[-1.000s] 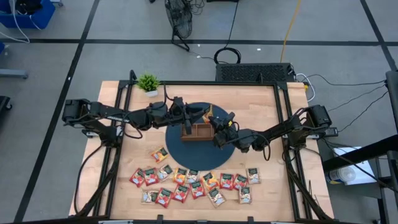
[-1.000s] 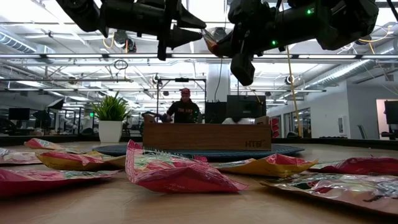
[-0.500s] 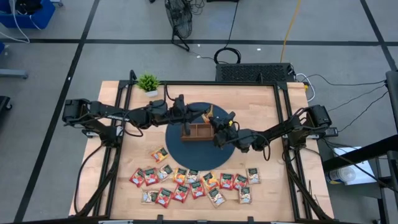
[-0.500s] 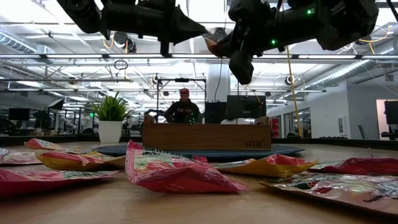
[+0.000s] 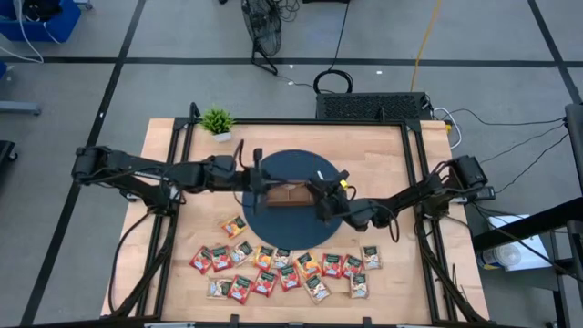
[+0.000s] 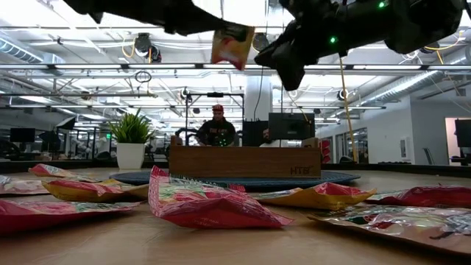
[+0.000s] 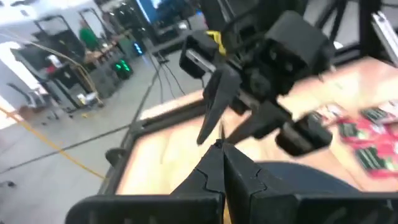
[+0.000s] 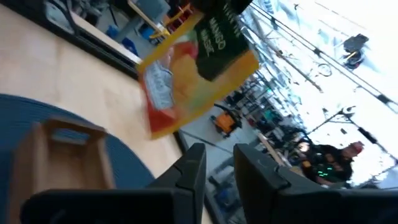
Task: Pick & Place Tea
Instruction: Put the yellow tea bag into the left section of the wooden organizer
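You had 1 tray [image 5: 293, 195], 1 round dark mat [image 5: 291, 169] under it, 1 potted plant [image 5: 217, 120] at the far left corner of the worktop [image 5: 383, 155], and 2 arms. The loose sachets [image 5: 290, 278] lay in 2 rough rows along the near edge. I counted approx. 16, though some overlapped. 1 stray sachet [image 5: 235, 225] sat apart, btwn the rows and the mat. 1 person [image 6: 217, 131] showed in the room behind.

1 more, the held sachet [image 6: 232, 44], hung in the air above the tray, clear of the wood. It was orange-yellow w/ a green label.

Your left arm [image 5: 182, 173] reached in flat from the left, wrist over the mat's left part, tip at the tray. The left jaws were pinched fully together on the held sachet's top edge, and it dangled below them.

Your right arm [image 5: 401, 196] came in from the right, elbow low, tip over the tray's right end and facing the left arm's tip. The right jaws stood part-way apart w/ nothing btwn them; the held sachet was just beyond their tips, not touching.
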You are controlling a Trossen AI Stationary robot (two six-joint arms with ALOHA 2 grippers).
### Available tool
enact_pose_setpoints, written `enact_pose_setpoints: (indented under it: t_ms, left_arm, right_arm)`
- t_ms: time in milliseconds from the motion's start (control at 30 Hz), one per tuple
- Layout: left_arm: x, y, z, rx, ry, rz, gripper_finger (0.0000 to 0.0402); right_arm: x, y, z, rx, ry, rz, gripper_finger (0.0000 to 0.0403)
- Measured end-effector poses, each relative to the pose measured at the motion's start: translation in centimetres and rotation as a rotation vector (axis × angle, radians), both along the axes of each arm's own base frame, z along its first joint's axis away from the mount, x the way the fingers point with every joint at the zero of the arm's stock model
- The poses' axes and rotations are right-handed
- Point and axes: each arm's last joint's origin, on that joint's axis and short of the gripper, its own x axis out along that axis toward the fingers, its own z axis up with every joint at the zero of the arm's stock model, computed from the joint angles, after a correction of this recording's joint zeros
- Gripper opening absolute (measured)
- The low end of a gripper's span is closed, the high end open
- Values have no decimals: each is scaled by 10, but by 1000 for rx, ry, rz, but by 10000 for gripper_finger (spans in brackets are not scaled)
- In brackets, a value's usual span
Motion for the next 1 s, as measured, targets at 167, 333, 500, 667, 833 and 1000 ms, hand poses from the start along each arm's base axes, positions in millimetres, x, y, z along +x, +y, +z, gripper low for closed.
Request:
enact_pose_setpoints:
  t_ms: [167, 333, 500, 667, 833, 1000]
  left_arm:
    - [-16, 0, -20, -51, 68, 13, 1]
    - [-35, 0, -43, -94, 16, 20, 1]
    - [-54, 0, -57, -136, -83, 20, 0]
    - [-65, -2, -71, -154, -132, -55, 0]
    - [-70, -3, -85, -113, -162, -94, 0]
    - [-68, -4, -90, -115, -172, -121, 0]
  right_arm:
    - [-6, 15, 0, 45, -2, 12, 79]
    - [-17, 13, 7, 192, 27, 85, 79]
    - [-31, -4, 19, 443, 98, 265, 79]
    - [-45, -22, 27, 603, 107, 448, 79]
    - [-66, -36, 19, 628, 30, 594, 79]
    - [-86, -45, 6, 652, -56, 581, 75]
